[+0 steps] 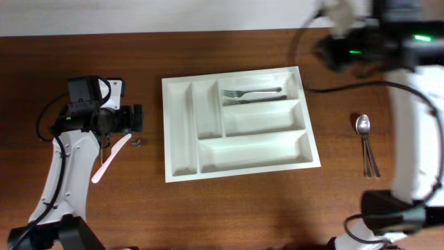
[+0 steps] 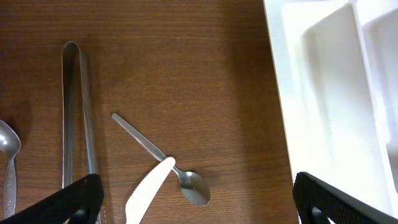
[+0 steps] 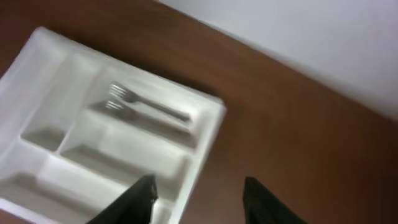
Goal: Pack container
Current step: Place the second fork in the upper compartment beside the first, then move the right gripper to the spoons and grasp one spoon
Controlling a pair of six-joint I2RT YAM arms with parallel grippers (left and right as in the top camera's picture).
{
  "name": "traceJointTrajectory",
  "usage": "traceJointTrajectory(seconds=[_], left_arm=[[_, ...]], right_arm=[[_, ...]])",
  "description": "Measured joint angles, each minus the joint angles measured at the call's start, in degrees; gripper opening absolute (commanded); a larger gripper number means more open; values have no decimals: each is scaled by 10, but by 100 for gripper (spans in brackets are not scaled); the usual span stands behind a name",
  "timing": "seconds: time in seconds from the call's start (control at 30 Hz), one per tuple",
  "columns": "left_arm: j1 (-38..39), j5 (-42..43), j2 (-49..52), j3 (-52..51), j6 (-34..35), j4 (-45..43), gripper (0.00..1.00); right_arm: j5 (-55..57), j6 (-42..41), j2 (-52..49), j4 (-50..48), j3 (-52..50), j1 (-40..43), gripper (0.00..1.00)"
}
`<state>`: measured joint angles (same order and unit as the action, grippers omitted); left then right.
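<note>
Seen from overhead, our left gripper [image 1: 138, 119] hangs with its fingers spread wide and empty. The container [image 1: 182, 139] lies on the table [image 1: 243, 215] at its 3 o'clock, near but apart, with two forks [image 1: 253, 96] in its upper wide compartment. Our right gripper [image 3: 200, 205], fingers parted on nothing, hovers with the container at its 8 o'clock.

Right wrist view: everything is blurring, so the container [image 3: 205, 134] and two forks [image 3: 146, 104] are showing as soft streaks; overhead, my right gripper [image 1: 333, 48] is smearing too. Left wrist view: the frame is cropping the white knife [image 2: 149, 190] and a spoon [image 2: 7, 162], and my finger [image 2: 68, 202] is covering the lower end of the tongs [image 2: 66, 118]. A dark speck [image 1: 137, 143] beside my left gripper [image 1: 138, 118] is reading too small to name.
</note>
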<state>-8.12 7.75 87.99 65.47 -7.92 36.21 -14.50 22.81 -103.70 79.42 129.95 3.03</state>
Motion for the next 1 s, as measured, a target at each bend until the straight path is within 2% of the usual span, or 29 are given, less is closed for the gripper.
traceJointTrajectory(seconds=[0.17,0.33,0.53,0.73,1.0], left_arm=[[0,0,0,0,0,0,99],[0,0,0,0,0,0,99],[0,0,0,0,0,0,99],[0,0,0,0,0,0,99],[0,0,0,0,0,0,99]], right_arm=[[0,-84,-26,63,-37,122,39],[18,-120,-75,58,-144,209,38],[96,-132,-83,12,-284,236,38],[131,-136,-83,-19,-370,241,39],[177,-162,-83,-121,-492,272,38]])
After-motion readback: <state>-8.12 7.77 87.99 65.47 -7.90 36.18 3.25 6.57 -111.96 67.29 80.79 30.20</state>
